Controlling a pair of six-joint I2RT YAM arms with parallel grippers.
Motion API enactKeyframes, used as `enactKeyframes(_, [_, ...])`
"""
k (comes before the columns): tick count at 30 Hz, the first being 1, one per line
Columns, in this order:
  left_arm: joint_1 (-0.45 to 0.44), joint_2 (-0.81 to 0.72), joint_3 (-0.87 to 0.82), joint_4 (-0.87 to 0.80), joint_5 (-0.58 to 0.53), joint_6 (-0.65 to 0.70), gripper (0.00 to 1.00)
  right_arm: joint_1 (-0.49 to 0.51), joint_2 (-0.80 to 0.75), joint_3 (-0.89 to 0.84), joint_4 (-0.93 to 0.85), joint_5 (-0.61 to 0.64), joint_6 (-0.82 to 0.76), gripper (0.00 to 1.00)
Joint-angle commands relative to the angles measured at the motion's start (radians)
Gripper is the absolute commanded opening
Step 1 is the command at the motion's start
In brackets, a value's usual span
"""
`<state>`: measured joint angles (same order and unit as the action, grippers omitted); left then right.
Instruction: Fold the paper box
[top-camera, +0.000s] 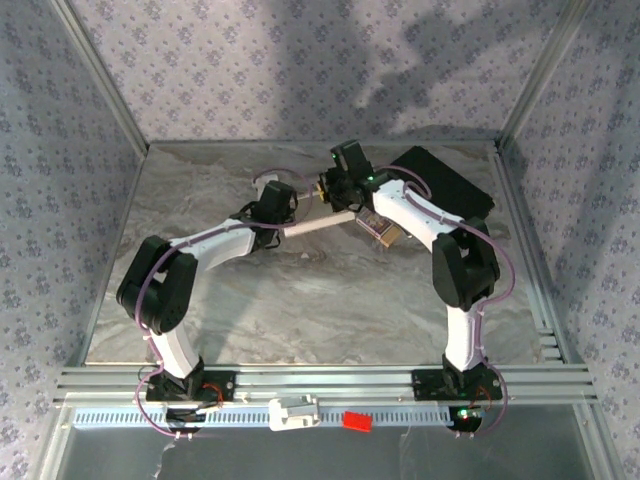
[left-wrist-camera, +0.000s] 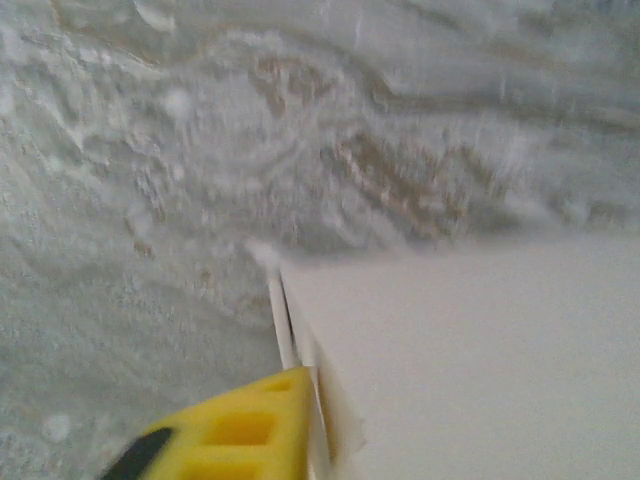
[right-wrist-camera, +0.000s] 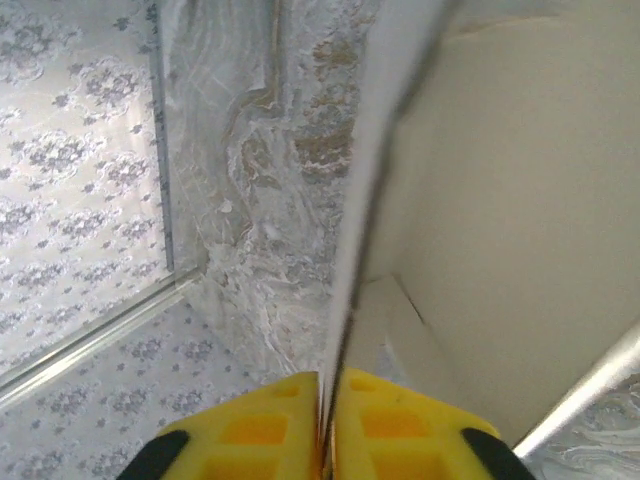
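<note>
The paper box (top-camera: 318, 226) is a white cardboard piece held up off the marble table (top-camera: 300, 300) between both arms at the back centre. My right gripper (right-wrist-camera: 327, 400) is shut on a thin upright edge of the paper box (right-wrist-camera: 500, 200), both yellow fingers pressed against it. In the top view the right gripper (top-camera: 333, 190) sits at the box's right end and the left gripper (top-camera: 290, 218) at its left end. One yellow left finger (left-wrist-camera: 250, 425) lies against a folded flap of the paper box (left-wrist-camera: 470, 360). The other left finger is hidden behind the card.
A black rectangular case (top-camera: 450, 185) lies at the back right, beside the right arm. A small tan and purple packet (top-camera: 378, 228) lies under the right forearm. Patterned walls and metal rails (top-camera: 520, 250) enclose the table.
</note>
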<state>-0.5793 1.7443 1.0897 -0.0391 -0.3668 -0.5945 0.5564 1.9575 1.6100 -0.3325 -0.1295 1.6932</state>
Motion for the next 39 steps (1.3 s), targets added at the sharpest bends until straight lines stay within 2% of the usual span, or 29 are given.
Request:
enactKeyframes(1, [-0.008,-0.028,-0.044,-0.122,0.052,-0.045,0.32,0.004,-0.03,-0.081,0.009,-0.035,-0.022,0.08])
enactKeyframes(4, [-0.006,-0.085,-0.106,-0.133,0.084,-0.083,0.44,0.008,-0.063,-0.177,0.044,-0.035,-0.062,0.05])
enactKeyframes(8, [-0.015,-0.17,-0.193,-0.143,0.168,-0.112,0.71,0.009,-0.081,-0.312,0.144,-0.027,-0.117,0.06])
enactKeyframes(11, [-0.014,-0.245,-0.25,-0.151,0.221,-0.145,0.7,0.005,-0.077,-0.368,0.207,-0.035,-0.108,0.06])
enactKeyframes(15, [-0.002,-0.352,-0.262,-0.196,0.243,-0.189,0.68,0.002,-0.057,-0.334,0.17,-0.041,-0.114,0.06])
enactKeyframes(18, [0.066,-0.383,-0.233,-0.216,0.297,-0.262,0.68,0.006,-0.036,-0.303,0.125,-0.063,-0.122,0.08])
enactKeyframes(20, [0.115,-0.352,-0.188,-0.224,0.374,-0.309,0.67,0.01,-0.038,-0.3,0.104,-0.059,-0.126,0.13])
enactKeyframes(25, [0.167,-0.228,-0.054,-0.265,0.459,-0.373,0.64,0.011,-0.051,-0.299,0.044,-0.042,-0.135,0.15])
enactKeyframes(29, [0.189,-0.116,-0.005,-0.182,0.521,-0.387,0.62,0.008,-0.039,-0.294,0.047,-0.057,-0.138,0.15])
enactKeyframes(32, [0.194,-0.034,0.02,-0.13,0.58,-0.404,0.55,0.008,-0.036,-0.281,0.042,-0.058,-0.142,0.15])
enactKeyframes(39, [0.191,0.007,0.001,-0.086,0.603,-0.44,0.48,0.002,-0.029,-0.26,0.026,-0.071,-0.151,0.15])
